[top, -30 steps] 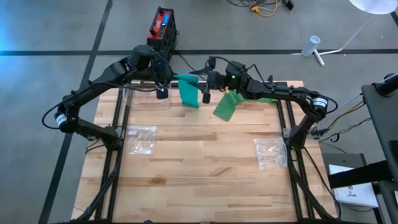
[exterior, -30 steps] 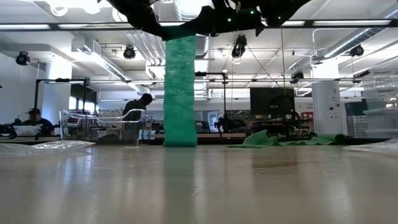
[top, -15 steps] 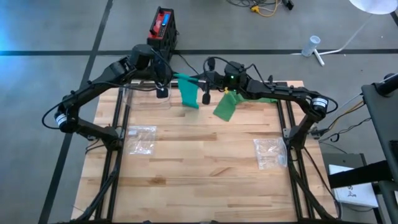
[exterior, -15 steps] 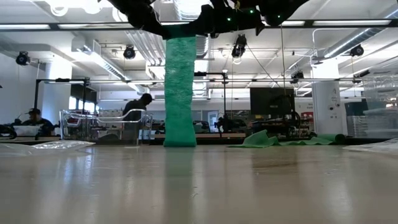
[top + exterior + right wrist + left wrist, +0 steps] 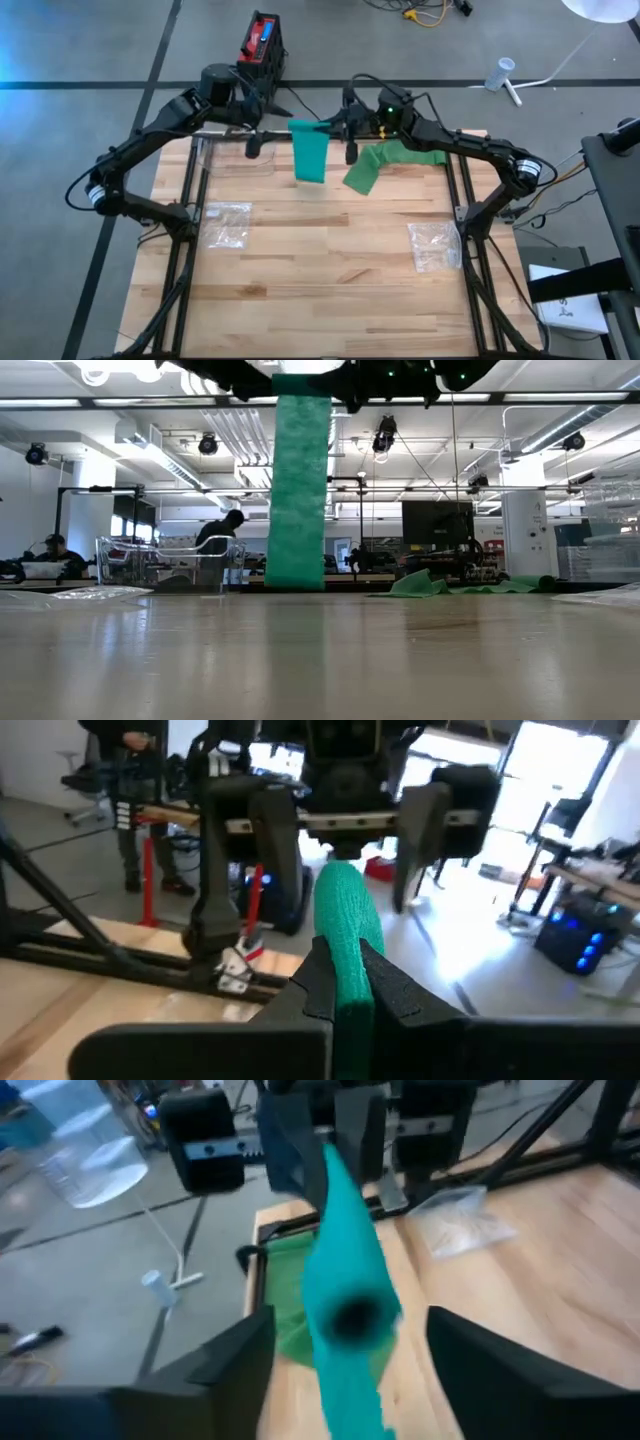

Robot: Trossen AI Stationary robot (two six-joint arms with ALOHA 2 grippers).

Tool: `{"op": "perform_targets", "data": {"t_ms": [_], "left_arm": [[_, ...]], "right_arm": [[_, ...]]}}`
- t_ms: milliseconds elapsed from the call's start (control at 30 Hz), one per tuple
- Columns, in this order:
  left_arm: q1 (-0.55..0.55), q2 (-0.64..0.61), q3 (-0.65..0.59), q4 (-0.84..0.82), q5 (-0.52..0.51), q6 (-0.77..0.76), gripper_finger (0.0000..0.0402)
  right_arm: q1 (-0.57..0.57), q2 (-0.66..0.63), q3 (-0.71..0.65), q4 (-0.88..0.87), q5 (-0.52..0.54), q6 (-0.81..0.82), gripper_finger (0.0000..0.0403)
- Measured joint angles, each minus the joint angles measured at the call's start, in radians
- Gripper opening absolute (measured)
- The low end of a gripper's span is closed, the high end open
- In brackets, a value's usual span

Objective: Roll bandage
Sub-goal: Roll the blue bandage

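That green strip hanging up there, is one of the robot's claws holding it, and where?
Yes. The right gripper has its jaws shut on the top end of the green bandage. The left gripper stands open around it, not gripping.

bright even overhead light, ceiling strip glare in low view, motion blur in left wrist view

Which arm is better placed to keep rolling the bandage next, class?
Probably the right. The right gripper is shut on the green bandage, whose strip hangs to just above the table. The left gripper is open, fingers either side of the bandage without gripping.
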Motion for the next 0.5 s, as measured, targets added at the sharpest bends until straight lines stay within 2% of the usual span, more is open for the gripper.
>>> {"op": "perform_targets", "data": {"t_ms": [133, 267, 400, 500], "left_arm": [[-0.01, 0.029, -0.001, 0.059, 0.004, -0.037, 0.0302], [-0.027, 0.068, -0.001, 0.054, 0.004, -0.042, 0.0319], [-0.031, 0.083, -0.002, 0.061, 0.004, -0.049, 0.0302], [-0.03, 0.086, -0.003, 0.1, 0.003, -0.075, 0.0257]], "right_arm": [[0.007, 0.003, -0.001, -0.021, -0.003, -0.012, 0.0007], [0.014, 0.002, -0.001, -0.013, -0.003, -0.002, 0.0008], [0.015, -0.008, 0.001, -0.015, -0.003, 0.022, 0.0008], [0.015, -0.018, 0.001, -0.02, -0.003, 0.02, 0.0008]]}}
